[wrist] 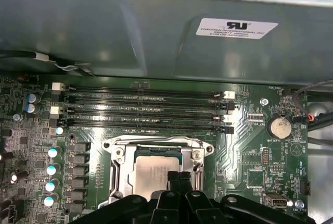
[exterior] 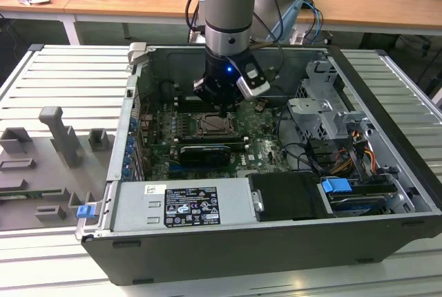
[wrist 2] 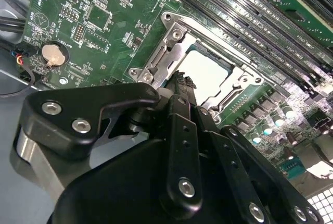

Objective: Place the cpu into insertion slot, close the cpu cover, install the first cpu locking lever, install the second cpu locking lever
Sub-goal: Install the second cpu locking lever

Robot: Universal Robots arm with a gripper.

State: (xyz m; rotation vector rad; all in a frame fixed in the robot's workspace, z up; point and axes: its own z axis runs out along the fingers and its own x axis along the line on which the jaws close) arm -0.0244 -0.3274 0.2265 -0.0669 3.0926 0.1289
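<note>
In both wrist views the cpu [wrist: 153,174] is lying flat inside the insertion slot [wrist: 118,156], its pale metal top showing through the window of the cpu cover [wrist: 156,143], which appears to be folded down around it. The pincer [wrist: 179,178] is hanging directly over the socket with its black fingers [wrist 2: 182,96] drawn close together, holding nothing, their tips just above the edge of the chip. In the exterior view the arm is reaching down into the open computer case [exterior: 387,69], the pincer [exterior: 222,107] poised over the socket on the green motherboard [exterior: 259,138]. Seating the chip looks done and the cover seems closed, so the work is likely standing at the first locking lever. That calls for a precise sideways and downward push on a thin lever without scraping the board; I cannot tell whether either lever is latched.
</note>
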